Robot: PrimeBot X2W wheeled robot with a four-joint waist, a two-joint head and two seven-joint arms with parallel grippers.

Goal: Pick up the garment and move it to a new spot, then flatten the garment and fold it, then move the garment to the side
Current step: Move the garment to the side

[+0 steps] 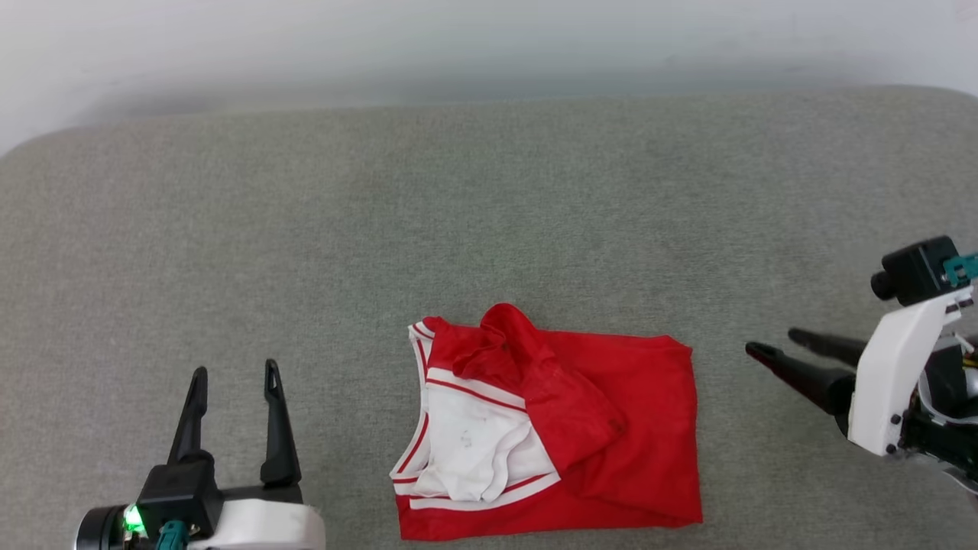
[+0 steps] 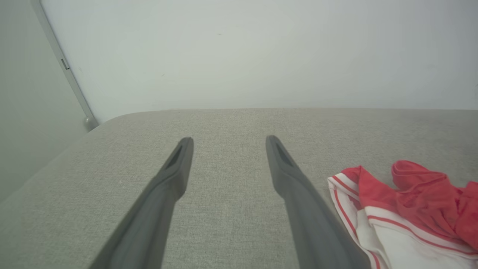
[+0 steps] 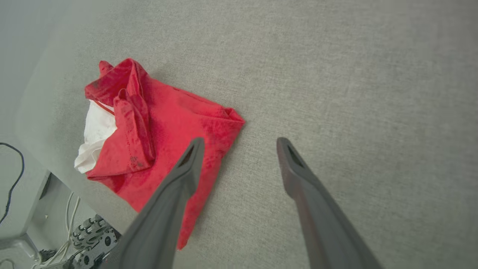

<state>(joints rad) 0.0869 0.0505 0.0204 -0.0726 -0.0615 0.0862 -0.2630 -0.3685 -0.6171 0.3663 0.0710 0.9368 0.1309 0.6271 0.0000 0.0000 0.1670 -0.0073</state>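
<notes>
The garment (image 1: 581, 428) lies in a loosely folded red bundle near the front edge of the grey cushioned surface (image 1: 489, 229), with white sleeve fabric and red-and-white trim showing on its left half. My left gripper (image 1: 233, 378) stands open to the left of it, fingers pointing away from me, nothing between them. My right gripper (image 1: 775, 342) is open at the right, fingers pointing left toward the garment's right edge, a short gap away. In the left wrist view the garment (image 2: 407, 209) sits at the lower right. In the right wrist view the garment (image 3: 164, 130) lies ahead and left of the fingers.
The grey surface ends at a pale wall (image 1: 489, 46) at the back. In the right wrist view, the surface's front edge drops to a floor with cables (image 3: 11, 175) and wheeled gear (image 3: 93, 239) at the lower left.
</notes>
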